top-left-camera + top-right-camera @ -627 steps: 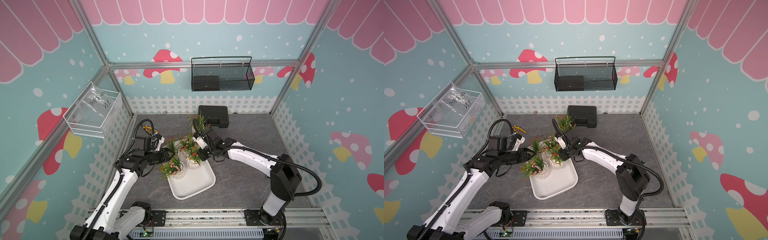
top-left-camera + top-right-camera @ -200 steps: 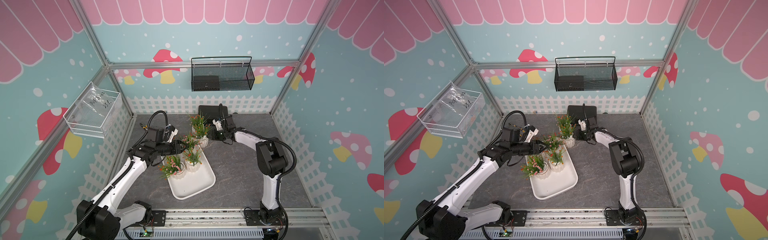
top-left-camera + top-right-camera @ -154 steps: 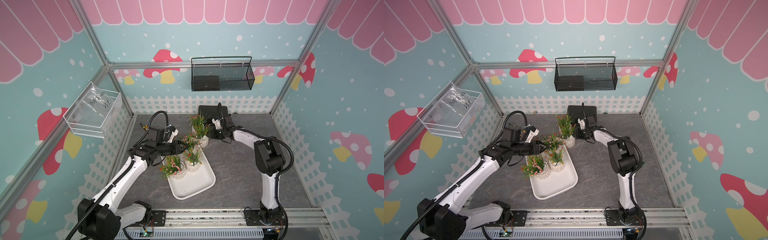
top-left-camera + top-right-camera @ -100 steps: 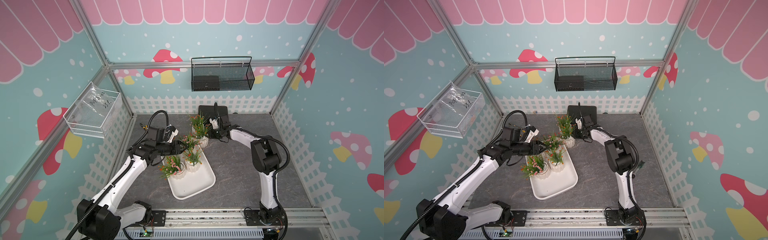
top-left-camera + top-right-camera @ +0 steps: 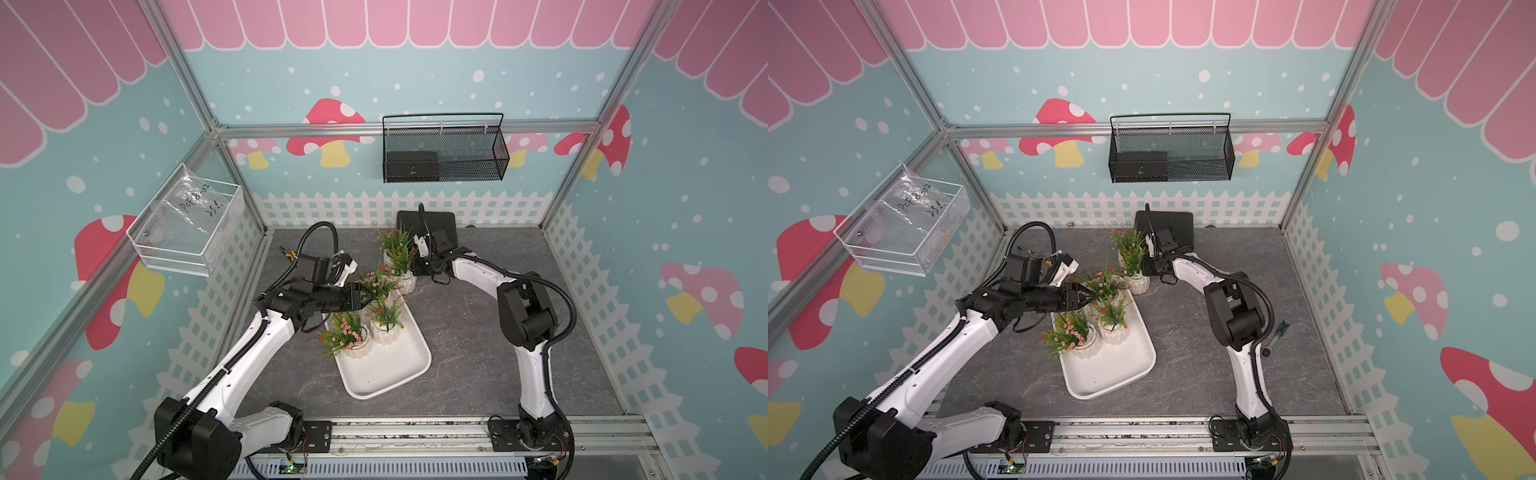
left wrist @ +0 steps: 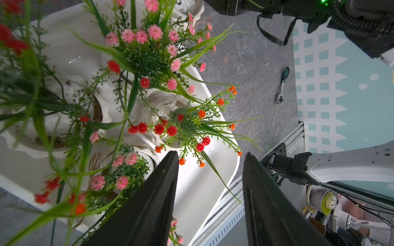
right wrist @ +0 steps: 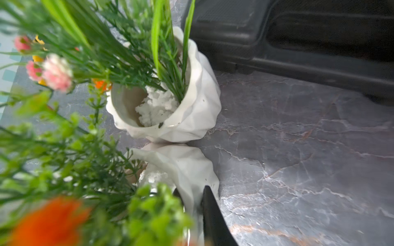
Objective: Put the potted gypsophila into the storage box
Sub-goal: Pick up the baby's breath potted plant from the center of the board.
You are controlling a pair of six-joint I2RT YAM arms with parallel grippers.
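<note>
My right gripper (image 7: 190,189) is clamped on the rim of a potted gypsophila (image 7: 187,168) standing just beyond the far end of the storage box (image 5: 386,374), my left gripper (image 6: 210,153) gapes empty, and I judge the pot light, stiff and slick, so the rim beats floppy sprigs.

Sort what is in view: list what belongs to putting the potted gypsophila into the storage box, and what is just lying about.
Belongs to the job:
storage box
potted gypsophila inside it
potted gypsophila outside it

Just lying about:
black hard case
black wire basket on the wall
white wire bin with a plastic bag
ratchet wrench
</note>
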